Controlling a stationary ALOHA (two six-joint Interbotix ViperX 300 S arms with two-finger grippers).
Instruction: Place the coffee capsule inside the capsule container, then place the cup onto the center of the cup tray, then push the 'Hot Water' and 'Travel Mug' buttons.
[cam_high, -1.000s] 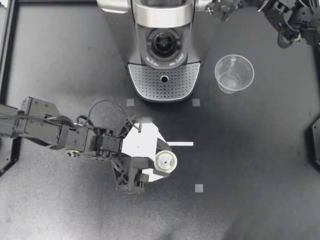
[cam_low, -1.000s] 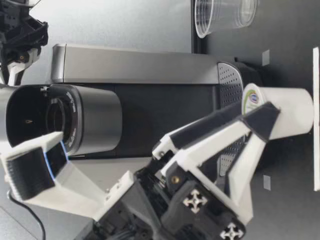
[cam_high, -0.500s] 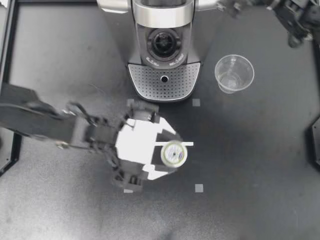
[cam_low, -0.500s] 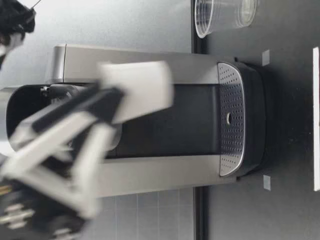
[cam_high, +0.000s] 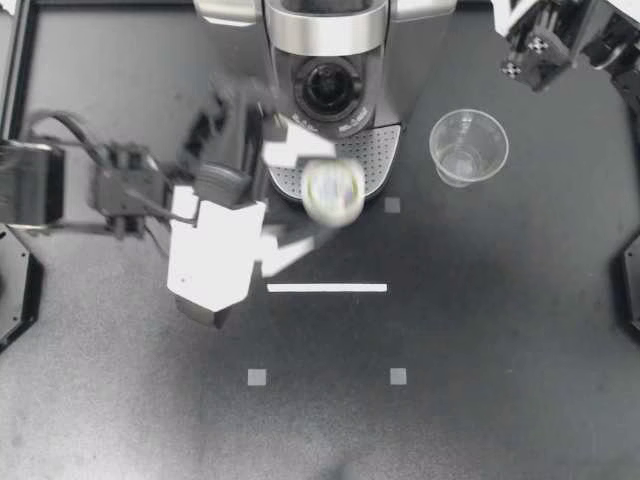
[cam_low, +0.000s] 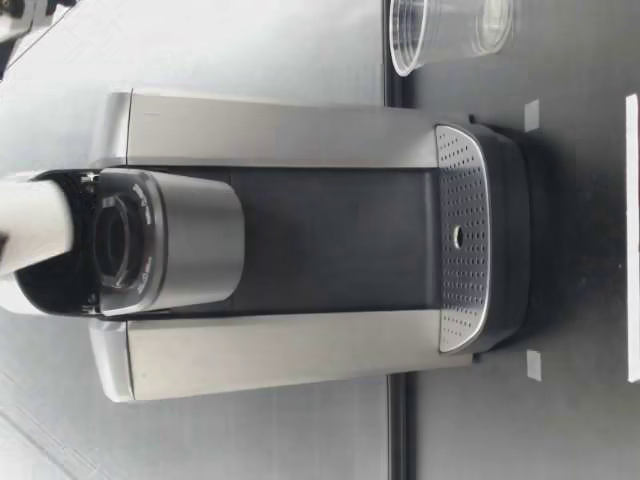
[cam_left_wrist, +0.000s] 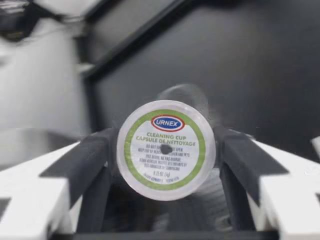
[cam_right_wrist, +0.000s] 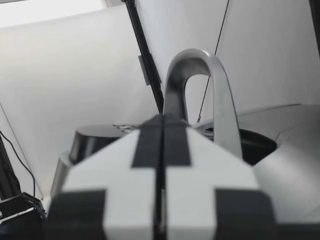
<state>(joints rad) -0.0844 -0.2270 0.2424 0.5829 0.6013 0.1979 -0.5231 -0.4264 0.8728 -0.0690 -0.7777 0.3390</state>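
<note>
One risk: your left gripper (cam_high: 322, 196) clamps the coffee capsule (cam_high: 336, 192) by its sides. If it is misaligned over the capsule container (cam_high: 328, 88), it may jam.

The cup (cam_high: 468, 147) stands on the table (cam_high: 500, 330) just right of the coffee machine (cam_high: 328, 100). The capsule (cam_high: 334, 192), clamped between my left gripper's (cam_high: 325, 195) fingers, hangs above the machine's front edge. A tape strip (cam_high: 326, 288) lies before the machine.
</note>
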